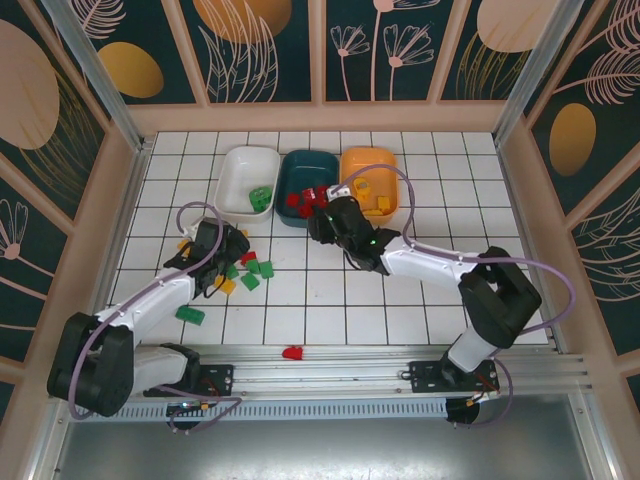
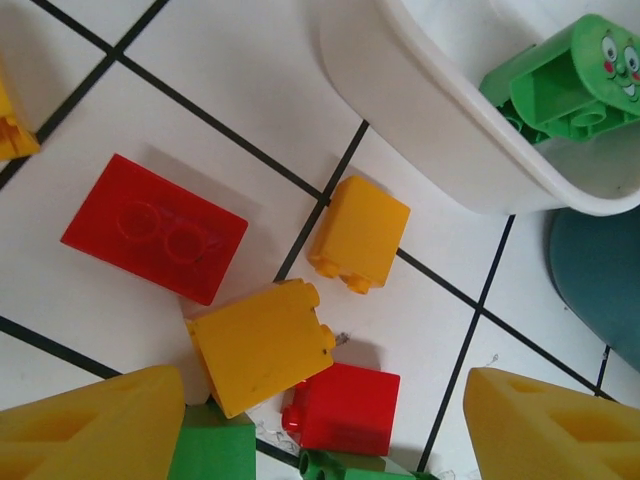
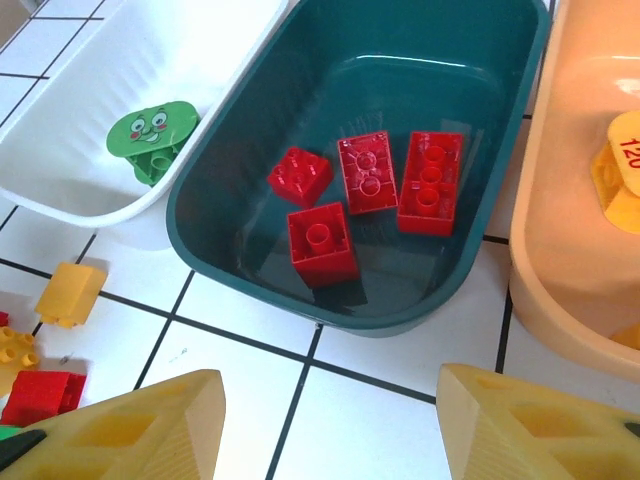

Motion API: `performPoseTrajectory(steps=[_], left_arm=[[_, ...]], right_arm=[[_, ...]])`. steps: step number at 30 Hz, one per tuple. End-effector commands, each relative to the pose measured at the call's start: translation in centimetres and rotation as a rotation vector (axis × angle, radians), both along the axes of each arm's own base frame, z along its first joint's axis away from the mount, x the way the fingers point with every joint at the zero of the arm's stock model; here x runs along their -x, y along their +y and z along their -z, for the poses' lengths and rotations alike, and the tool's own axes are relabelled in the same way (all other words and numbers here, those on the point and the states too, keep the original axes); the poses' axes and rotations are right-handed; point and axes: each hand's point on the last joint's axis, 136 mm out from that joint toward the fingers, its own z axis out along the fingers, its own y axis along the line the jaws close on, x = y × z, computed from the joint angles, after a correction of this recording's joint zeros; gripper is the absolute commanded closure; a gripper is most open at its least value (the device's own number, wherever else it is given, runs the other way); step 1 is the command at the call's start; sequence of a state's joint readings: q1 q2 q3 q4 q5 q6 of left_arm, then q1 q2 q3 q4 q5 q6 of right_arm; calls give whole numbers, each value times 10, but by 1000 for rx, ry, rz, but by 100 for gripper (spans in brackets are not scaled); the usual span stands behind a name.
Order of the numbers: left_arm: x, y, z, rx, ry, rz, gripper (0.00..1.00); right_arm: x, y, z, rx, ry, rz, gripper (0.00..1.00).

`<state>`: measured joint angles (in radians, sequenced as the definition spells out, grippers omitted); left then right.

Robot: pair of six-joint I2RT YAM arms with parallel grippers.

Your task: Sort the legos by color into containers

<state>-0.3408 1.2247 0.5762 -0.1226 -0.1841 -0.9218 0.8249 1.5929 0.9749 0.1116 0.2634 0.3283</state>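
Left wrist view: a green plastic brick point(image 2: 212, 452) runs off the bottom edge, partly behind one of the yellow fingers point(image 2: 90, 430); a yellow brick point(image 2: 12, 125) is cut by the left edge. Right wrist view: the shallow orange tray point(image 3: 560, 230) and a yellow numbered piece point(image 3: 622, 165) leave the right edge.

Side by side at the far end stand the white tray point(image 1: 238, 178) holding a green smiling-face piece point(image 1: 261, 197), the teal tray point(image 1: 298, 168) holding four red bricks point(image 3: 370, 195), and the orange tray point(image 1: 358, 160) holding yellow bricks point(image 1: 383, 205). Mixed loose bricks point(image 1: 250, 270) lie scattered on the tiles before the white tray. A green brick point(image 1: 190, 315) and a red brick point(image 1: 292, 352) lie apart, nearer the front.
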Motion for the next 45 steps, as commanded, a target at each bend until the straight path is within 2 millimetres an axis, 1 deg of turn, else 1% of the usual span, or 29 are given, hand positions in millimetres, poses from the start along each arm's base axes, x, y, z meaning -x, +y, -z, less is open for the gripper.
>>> performPoseTrajectory(steps=[1,4,9,12,17,20,24,25,26,29,30,31,33,38,40,42,45], left_arm=[[-7,-3,-2,47,-16,-22,29],[-8,-4,5,49,8,-29,29],[-9,0,12,28,39,-47,29],[-9,3,15,21,44,-56,28],[-15,5,27,14,70,-53,29],[-20,5,32,1,75,-48,34],[-24,5,34,-6,77,-42,36],[-25,5,34,-7,77,-37,38],[-25,4,34,-7,74,-34,42],[-25,5,38,-20,85,-27,47],[-25,5,39,-23,88,-26,51],[-24,5,41,-23,91,-25,53],[-23,5,43,-25,96,-22,54],[-21,4,45,-26,100,-8,57],[-21,3,43,-18,96,0,58],[-21,2,37,-15,84,9,58],[-25,1,21,-16,49,19,58]], right_arm=[[2,-5,-17,-55,-41,34,41],[4,-8,-19,-60,-44,38,41],[5,-11,-24,-66,-57,40,41],[5,-12,-23,-64,-58,45,41],[5,-10,-22,-66,-55,39,41],[7,-12,-21,-60,-54,42,41],[9,-15,-20,-56,-54,48,42],[9,-16,-19,-55,-53,47,42],[10,-16,-18,-55,-52,48,42],[11,-16,-17,-56,-48,42,43],[12,-17,-17,-58,-47,41,43],[12,-18,-17,-57,-47,42,43],[13,-18,-19,-60,-51,40,43],[15,-19,-24,-69,-57,33,44],[15,-20,-25,-69,-59,36,44],[16,-20,-25,-68,-60,39,44],[15,-21,-26,-69,-64,42,44]])
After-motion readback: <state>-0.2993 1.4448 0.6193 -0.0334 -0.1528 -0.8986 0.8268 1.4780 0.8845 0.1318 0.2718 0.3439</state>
